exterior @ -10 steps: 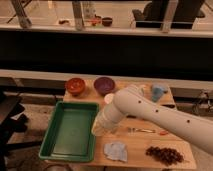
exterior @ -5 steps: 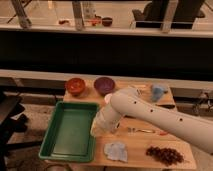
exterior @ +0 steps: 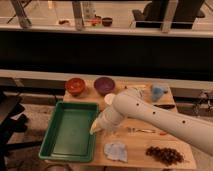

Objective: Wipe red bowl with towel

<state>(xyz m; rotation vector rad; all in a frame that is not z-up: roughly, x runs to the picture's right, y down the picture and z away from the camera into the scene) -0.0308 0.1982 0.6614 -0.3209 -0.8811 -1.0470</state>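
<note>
The red bowl (exterior: pixel 75 86) sits at the back left of the wooden table (exterior: pixel 145 142), next to a purple bowl (exterior: pixel 104 85). The light blue towel (exterior: pixel 115 151) lies crumpled near the table's front edge. My white arm (exterior: pixel 160 119) reaches in from the right across the table. My gripper (exterior: pixel 96 128) is at the arm's left end, over the right edge of the green tray (exterior: pixel 70 131), above and to the left of the towel and in front of the red bowl.
A white cup (exterior: pixel 109 98) stands behind the arm. A blue object (exterior: pixel 158 91) is at the back right. Cutlery (exterior: pixel 145 131) lies mid-table and a dark bunch of grapes (exterior: pixel 164 155) lies at the front right. A dark counter runs behind the table.
The arm has shifted slightly left and down, bringing the gripper lower over the tray's right edge. The towel and bowls have not moved.
</note>
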